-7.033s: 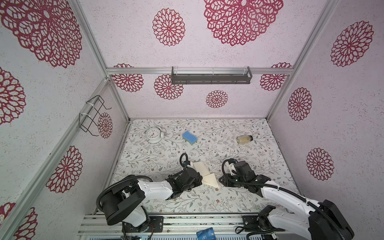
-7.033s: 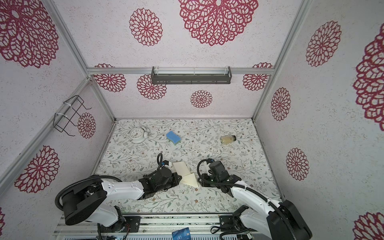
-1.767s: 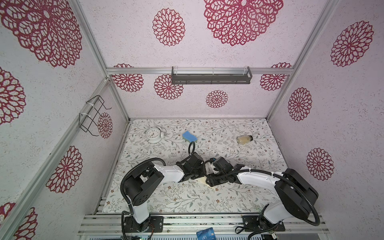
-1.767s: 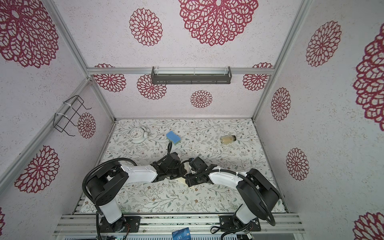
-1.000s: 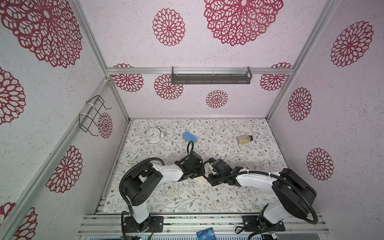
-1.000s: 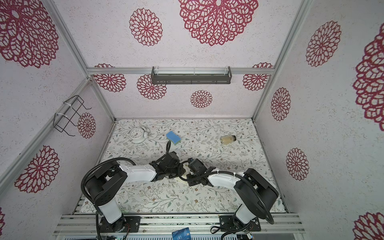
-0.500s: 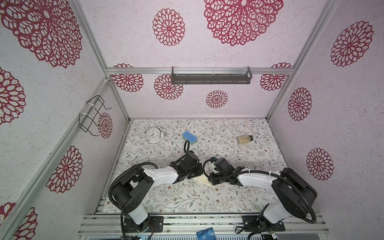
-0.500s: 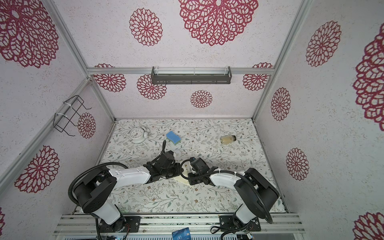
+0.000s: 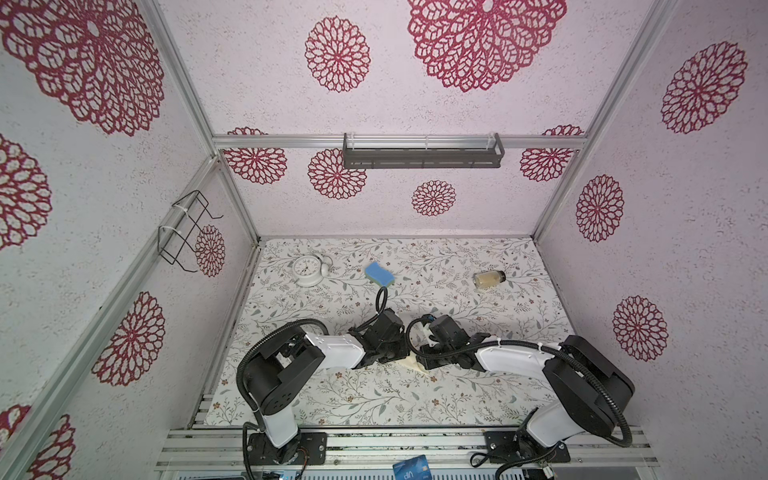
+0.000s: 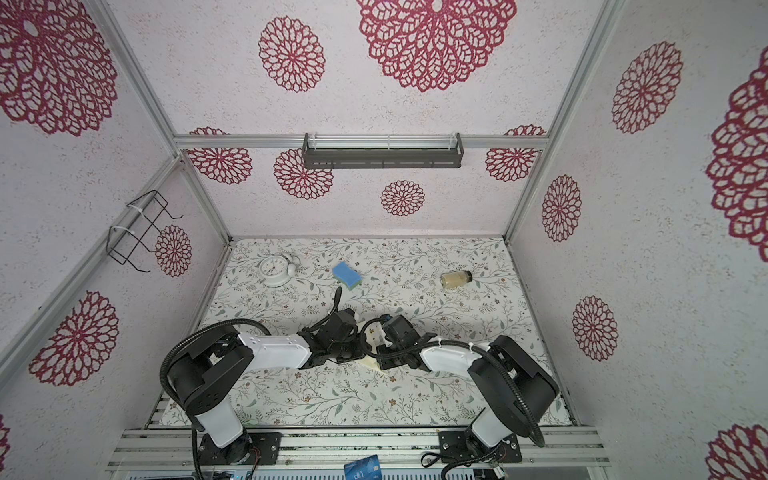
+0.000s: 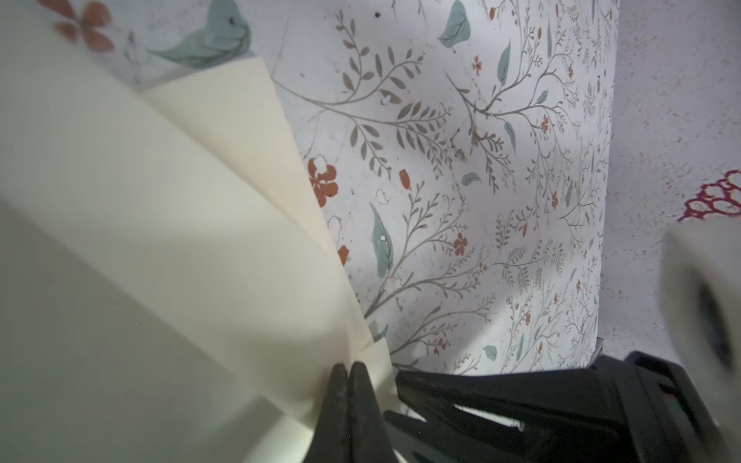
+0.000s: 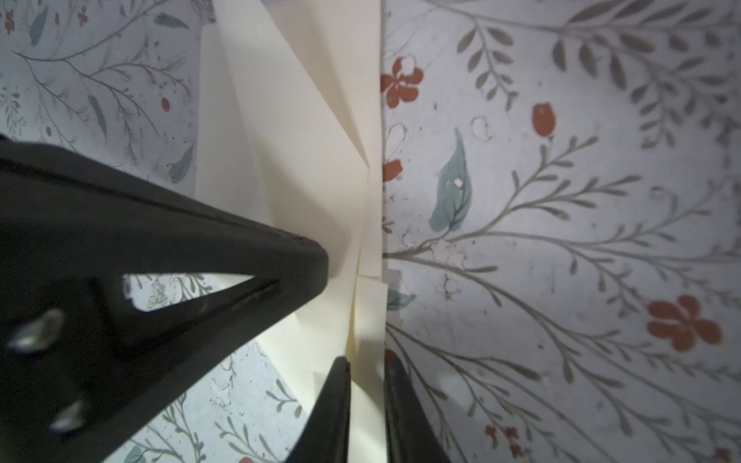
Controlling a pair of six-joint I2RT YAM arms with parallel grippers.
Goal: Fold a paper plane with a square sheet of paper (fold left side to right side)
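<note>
Paper plane [image 9: 409, 362], partly folded, lies on the table [image 9: 374, 399] at about 6 o'clock of its middle. It is nearly all hidden under the two wrists in both top views, with only a cream sliver showing. Left arm comes in from 8 o'clock and right arm from 4 o'clock, tips meeting over the paper. Left claw [image 11: 348, 371]: tips fully together, set on the layered cream flaps. Can't tell if a ply is caught between them; it reads as pressing down. Right claw [image 12: 367, 381]: narrow, slightly open over the folded edge, cream layers lying below the gap, not pinched. Both wrist views show several creases and overlapping flaps, so this is no flat sheet. Blue sponge [image 9: 379, 275] at 12 o'clock from the claws, alarm clock [image 9: 307, 270] at 11 and small jar [image 9: 489, 279] at 2 are all well apart and not involved. Judgement: mid-task, a side-over fold is in hand, with the left claw as anchor on the stack and the right claw at the edge to be carried, not gripping it. The next move probably calls for the anchor holding firm while the edge goes across, with edges lined up before release. Then a press along the new crease. Thin paper, so it slips or buckles if pulled hard.
</note>
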